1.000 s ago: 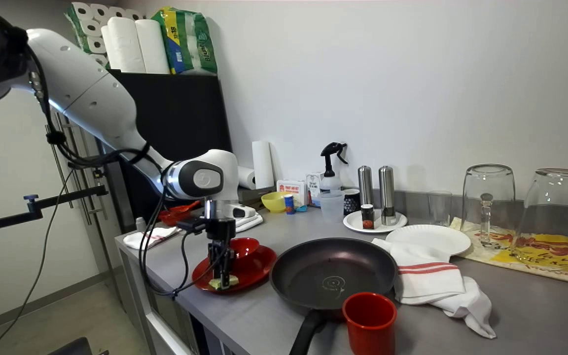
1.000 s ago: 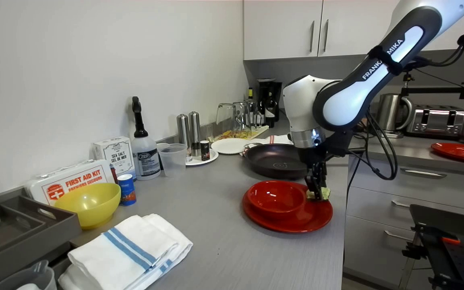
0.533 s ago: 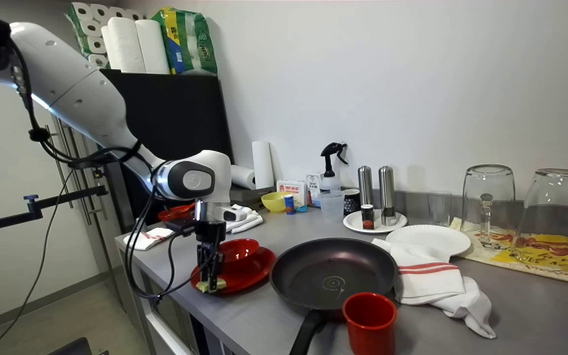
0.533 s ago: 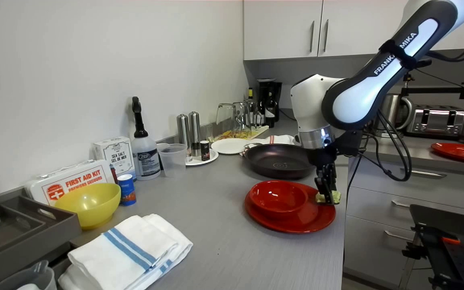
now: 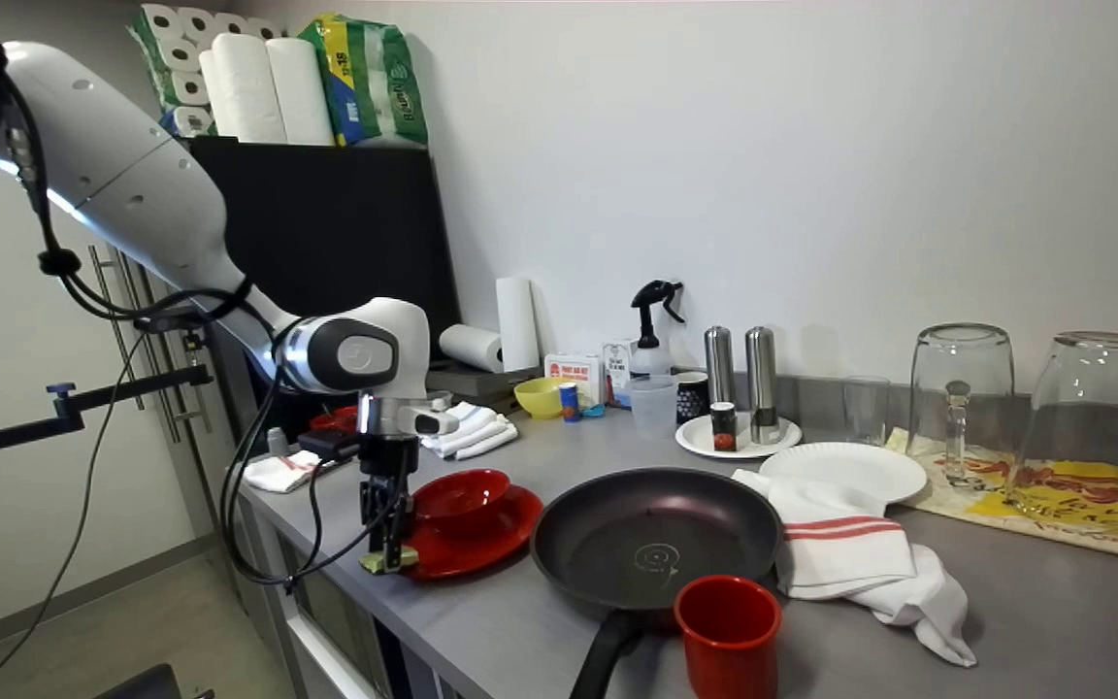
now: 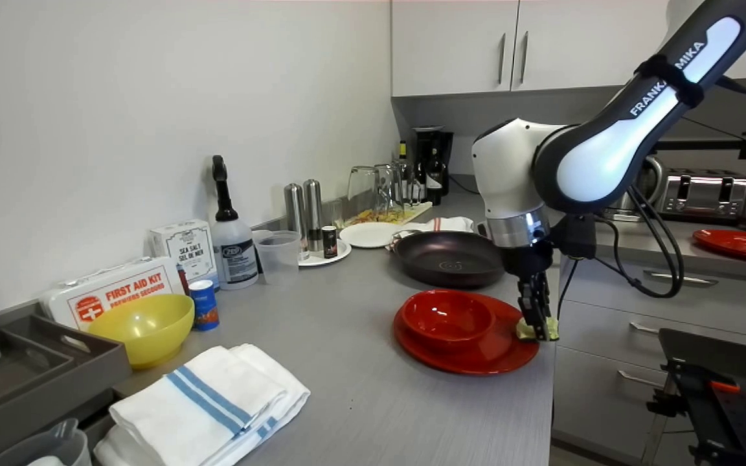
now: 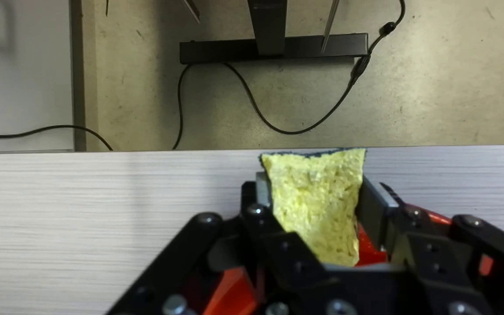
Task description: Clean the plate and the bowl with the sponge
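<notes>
- Cables (image 5: 289, 585): at the left in an exterior view, they hang in a loop near the edge of the counter (image 5: 510, 621). Keep the loop clear of the stroke path.
- Gripper (image 7: 315, 192): the fingers pinch the sponge (image 7: 317, 218) from both sides, as the wrist view shows. Neither relax nor tighten this grip: the sponge narrows between the fingers.
- Sponge: it is at the rim of the red plate (image 5: 481, 555), on the side nearest the counter's edge, and appears to extend partly beyond the plate. Contact with the rim cannot be confirmed. The step in hand is judged to be wiping the plate. Carry the sponge inward over the rim, lower it to light contact, then stroke along the curve. Do not overshoot the counter's edge.
- Red bowl (image 5: 467, 497): it stands upright and off-centre on the plate, covering part of the surface. Wipe around its base; a sideways push is likely to slide it. Its inside probably requires a separate pass from above.
- Red plate: it lies flat on the counter. Use low, even pressure, as a glossy plate on a smooth counter may skid.
- Frying pan (image 5: 656, 539): it is just beside the plate. Shorten strokes on this side to avoid a knock.
</notes>
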Controlling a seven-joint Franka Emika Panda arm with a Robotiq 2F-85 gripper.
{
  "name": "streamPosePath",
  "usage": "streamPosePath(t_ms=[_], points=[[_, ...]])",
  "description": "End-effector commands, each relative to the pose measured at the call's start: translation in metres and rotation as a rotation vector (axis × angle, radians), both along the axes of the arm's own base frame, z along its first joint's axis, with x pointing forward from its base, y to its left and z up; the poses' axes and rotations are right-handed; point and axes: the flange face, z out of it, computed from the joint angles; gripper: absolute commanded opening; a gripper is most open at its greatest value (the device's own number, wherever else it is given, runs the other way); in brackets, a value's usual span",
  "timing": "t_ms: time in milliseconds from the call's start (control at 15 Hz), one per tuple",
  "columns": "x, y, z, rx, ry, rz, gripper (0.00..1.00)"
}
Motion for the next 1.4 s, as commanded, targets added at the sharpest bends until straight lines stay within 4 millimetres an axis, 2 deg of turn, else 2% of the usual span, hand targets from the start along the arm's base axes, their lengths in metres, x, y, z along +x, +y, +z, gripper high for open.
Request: streamPosePath(t_ms=[0, 467, 800, 1067, 1333], points=[[-0.013, 0.022, 0.005, 0.023, 0.002, 0.052, 0.25], [-0.019, 0.057, 0.002, 0.028, 0.01, 0.138, 0.25], [-0.021, 0.074, 0.003, 0.029, 0.007, 0.189, 0.25], [-0.02, 0.079, 0.003, 0.028, 0.004, 0.209, 0.25], [-0.016, 0.069, 0.002, 0.017, 0.004, 0.191, 0.25]])
